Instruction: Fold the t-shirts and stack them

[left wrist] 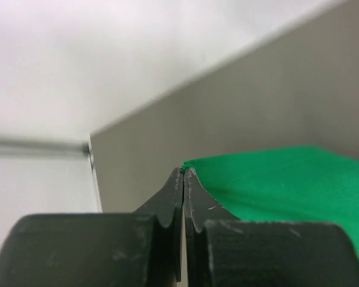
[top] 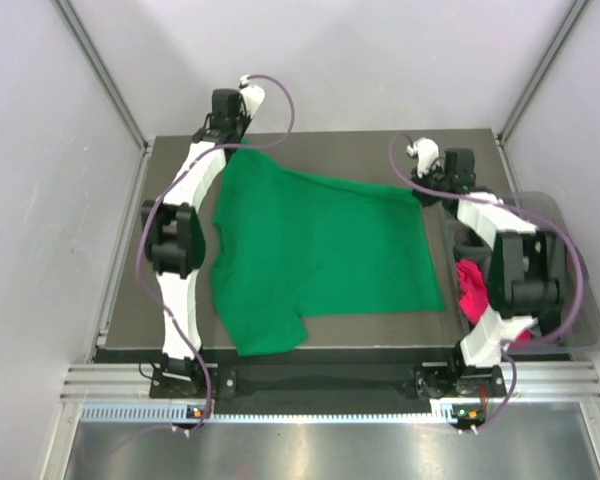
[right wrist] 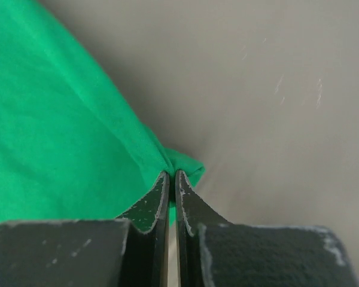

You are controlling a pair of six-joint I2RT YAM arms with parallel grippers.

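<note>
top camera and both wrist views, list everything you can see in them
green t-shirt: one, bright green, spread out across the middle of the table
pink t-shirt: one, magenta-pink, bunched in the bin, partly behind the right arm
bin: one, clear grey, at the table's right edge
table: one, dark grey-brown, under the green t-shirt
rail: one, silver, along the near edge by the arm bases
left arm: one, white and black, reaching to the green t-shirt's far left corner
right arm: one, white and black, reaching to its far right corner
left fingers: one pair, black, shut on the far left corner
right fingers: one pair, black, shut on the far right corner
</note>
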